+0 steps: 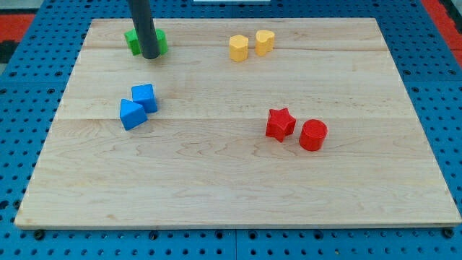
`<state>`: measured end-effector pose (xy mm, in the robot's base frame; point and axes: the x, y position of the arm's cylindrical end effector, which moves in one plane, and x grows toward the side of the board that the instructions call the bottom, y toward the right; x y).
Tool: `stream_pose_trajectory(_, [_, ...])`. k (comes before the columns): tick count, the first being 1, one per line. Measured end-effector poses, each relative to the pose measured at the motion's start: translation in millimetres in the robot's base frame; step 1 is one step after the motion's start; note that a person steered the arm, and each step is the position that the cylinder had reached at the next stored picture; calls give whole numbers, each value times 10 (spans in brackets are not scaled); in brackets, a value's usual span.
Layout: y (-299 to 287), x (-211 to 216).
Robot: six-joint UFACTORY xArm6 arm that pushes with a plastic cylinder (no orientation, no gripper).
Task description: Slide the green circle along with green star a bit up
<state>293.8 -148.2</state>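
Green block pieces sit at the top left of the wooden board, mostly hidden behind my dark rod. Green shows on both sides of the rod, at its left and at its right. I cannot tell which is the circle and which is the star. My tip rests on the board right in front of the green blocks, at their lower edge, touching or nearly touching them.
A blue cube and a blue wedge-like block sit at the left middle. A yellow hexagon and a yellow heart-like block sit at the top middle. A red star and a red cylinder sit at the right middle.
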Motion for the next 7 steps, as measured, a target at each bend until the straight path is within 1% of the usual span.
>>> stream_pose_trajectory(2, [56,0])
stream_pose_trajectory(4, [-167,0])
stream_pose_trajectory(7, [-145,-61])
